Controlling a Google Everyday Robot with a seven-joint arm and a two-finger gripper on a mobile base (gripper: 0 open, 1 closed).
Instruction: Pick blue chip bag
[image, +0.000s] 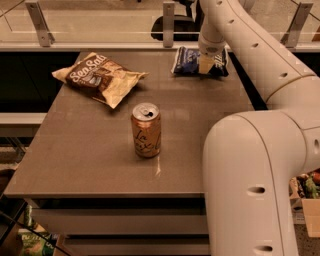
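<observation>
Well, the robot's pale two-finger gripper (206, 65) is down at the far right part of the table, at the end of a white jointed arm (250, 47) that reaches in from about 4 o'clock. It sits directly over the small crinkly dark-blue chip bag with white edges and white markings (186, 60), and its tan tip appears to touch the bag's upper surface. Whether the gripper is open or closed on the bag cannot be told from this angle.

The blue bag lies flat on the tabletop close to the far edge. Most of its visible part spreads out at 9 o'clock from the gripper, and a smaller dark corner shows at 3 o'clock. The middle of the bag is hidden by the gripper.

At roughly 7 o'clock from the gripper, well apart from it, an orange-gold aluminium drink can (146, 131) stands upright near the middle of the table, its top opened. At about 9 o'clock, farther off, lies a larger brown-and-tan crumpled "Sea Salt" snack bag (99, 77), flat and apart from the can.

All three rest on a flat grey-brown rectangular table (85, 155). Beyond its far edge, at 12 o'clock, runs a glass railing with metal posts (169, 22).
</observation>
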